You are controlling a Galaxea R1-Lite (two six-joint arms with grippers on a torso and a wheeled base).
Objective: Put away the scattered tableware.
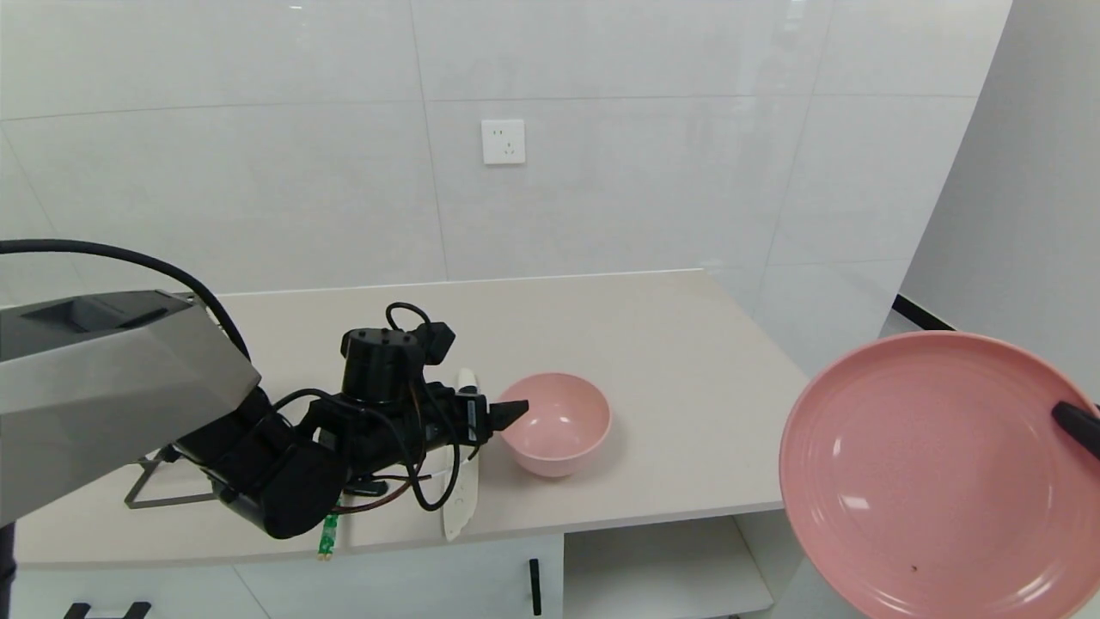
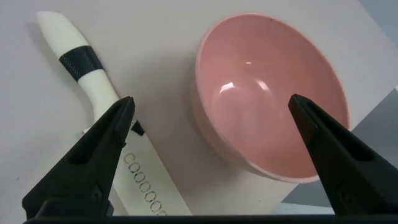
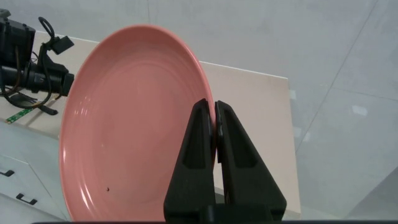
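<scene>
bowl: pink bowl (image 1: 557, 423) (image 2: 273, 93), upright with its mouth up, on the tabletop (image 1: 687, 387) near the front edge, about midway along it.
bowl and claw: the left claw (image 1: 503, 414) (image 2: 211, 102) is at the bowl's left rim. Its fingers are spread wide. In the left wrist view one finger is over the bowl's far side and the other over the knife. I cannot tell whether it touches the bowl.
knife: white knife (image 1: 461, 499) (image 2: 87, 68), flat on the tabletop just left of the bowl and apart from it.
knife axis: it runs back to front, handle toward the wall, blade tip at the front edge. The handle has a dark band. The left arm crosses above its middle.
plate: pink plate (image 1: 937, 477) (image 3: 134, 118), held in the air beyond the tabletop's right front corner, well apart from the bowl. It is tilted steeply, with its hollow face toward the head camera.
right claw: the right claw (image 1: 1076, 421) (image 3: 215, 115) is pinched together on the plate's rim, one finger on each face.
in the way: the knife lies under the left claw, beside the bowl.
around: a wire stand (image 1: 163, 490) is at the front left of the tabletop. A socket (image 1: 503, 142) is on the tiled wall behind. Below the front edge are a drawer handle (image 1: 534, 586) and an open shelf (image 1: 670, 576).
</scene>
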